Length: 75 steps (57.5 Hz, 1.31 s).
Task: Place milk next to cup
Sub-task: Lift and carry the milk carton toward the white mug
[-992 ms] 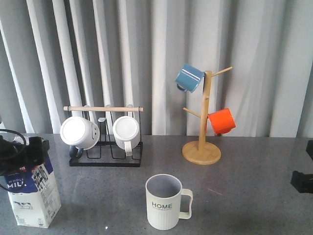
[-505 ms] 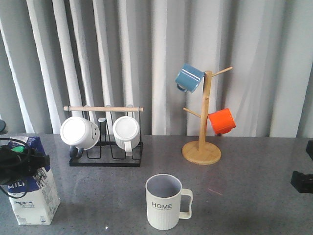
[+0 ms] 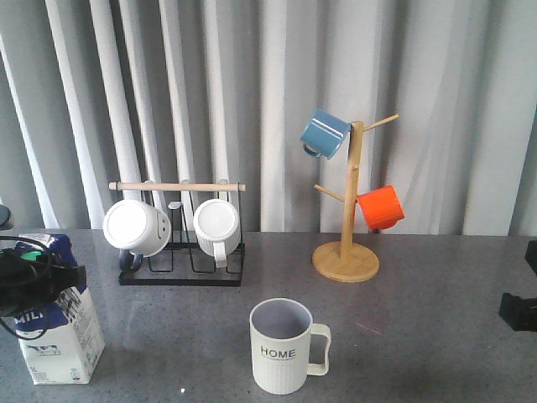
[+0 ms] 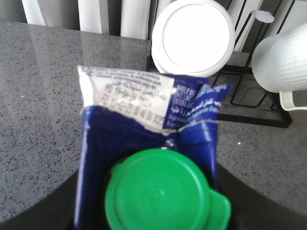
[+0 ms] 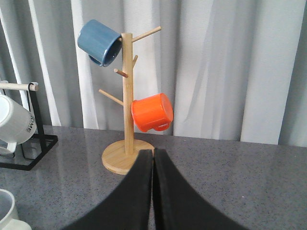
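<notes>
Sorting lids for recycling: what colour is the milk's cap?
Green, clearest in the left wrist view.

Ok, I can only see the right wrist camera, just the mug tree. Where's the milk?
Observer: The milk carton stands at the front left of the table.
Operator: Is somebody holding it?
Observer: Yes, the left gripper is clamped around its top, beside the green cap.
Operator: And the cup?
Observer: The HOME mug stands front centre, apart from the carton, with its handle pointing right.
</notes>
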{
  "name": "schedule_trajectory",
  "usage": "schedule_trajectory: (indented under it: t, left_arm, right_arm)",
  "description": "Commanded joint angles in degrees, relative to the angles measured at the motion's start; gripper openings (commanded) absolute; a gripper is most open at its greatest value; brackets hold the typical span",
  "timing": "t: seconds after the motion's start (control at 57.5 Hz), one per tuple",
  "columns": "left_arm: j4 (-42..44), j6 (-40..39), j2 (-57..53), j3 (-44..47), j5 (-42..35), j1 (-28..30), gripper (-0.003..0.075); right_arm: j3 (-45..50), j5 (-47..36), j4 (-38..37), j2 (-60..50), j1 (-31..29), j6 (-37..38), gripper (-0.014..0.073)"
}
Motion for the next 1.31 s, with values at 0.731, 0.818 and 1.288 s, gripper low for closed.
schedule_trajectory:
  t: [0.731, 0.818, 1.288]
  left_arm:
    - [-65.61, 56.26, -5.85, -2.93, -33.36, -25.23, 0.009]
    - [-67.87, 58.55, -3.69, -4.2, -36.31, -28.74, 0.009]
    - [-68.39, 58.57, 5.02, -7.65, -35.68, -37.42, 0.009]
  right_arm:
    - [-2.0, -4.0, -0.46, -0.44, -0.26, -0.75, -0.0008]
    - [-2.0, -4.0, -0.46, -0.44, -0.26, -0.75, -0.0008]
    - [-2.0, -3.98, -0.46, -0.44, -0.26, -0.75, -0.0008]
